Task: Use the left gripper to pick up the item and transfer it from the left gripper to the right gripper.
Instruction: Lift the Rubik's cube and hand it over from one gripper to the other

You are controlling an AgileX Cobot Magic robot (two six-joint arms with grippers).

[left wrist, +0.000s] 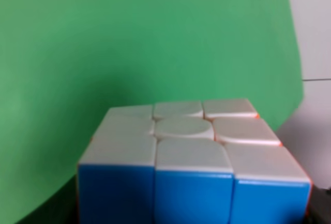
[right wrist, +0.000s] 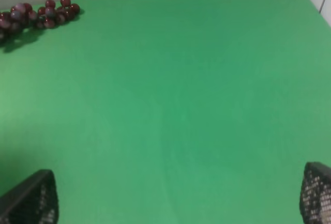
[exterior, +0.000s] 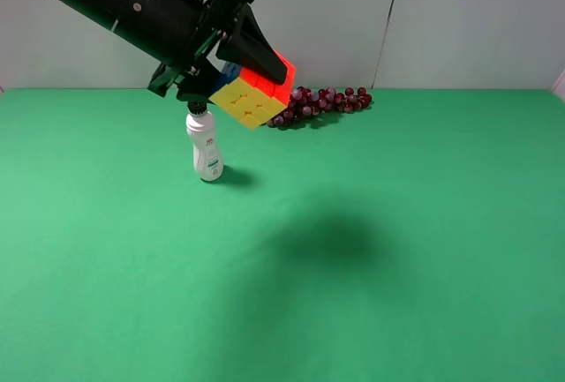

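Observation:
The puzzle cube (exterior: 254,93), showing yellow, orange, red and blue faces, hangs tilted high above the green table, clamped in my left gripper (exterior: 240,71), whose black jaws are shut on it. In the left wrist view the cube (left wrist: 191,157) fills the near field with white and blue faces. My right gripper (right wrist: 178,198) is open and empty over bare green cloth; only its two black fingertips (right wrist: 33,198) show in the right wrist view. The right arm is out of the exterior high view.
A white bottle (exterior: 207,146) with a black cap stands upright just below the left gripper. A bunch of dark red grapes (exterior: 322,101) lies at the back of the table, and shows in the right wrist view (right wrist: 36,14). The cube's shadow (exterior: 340,236) falls mid-table.

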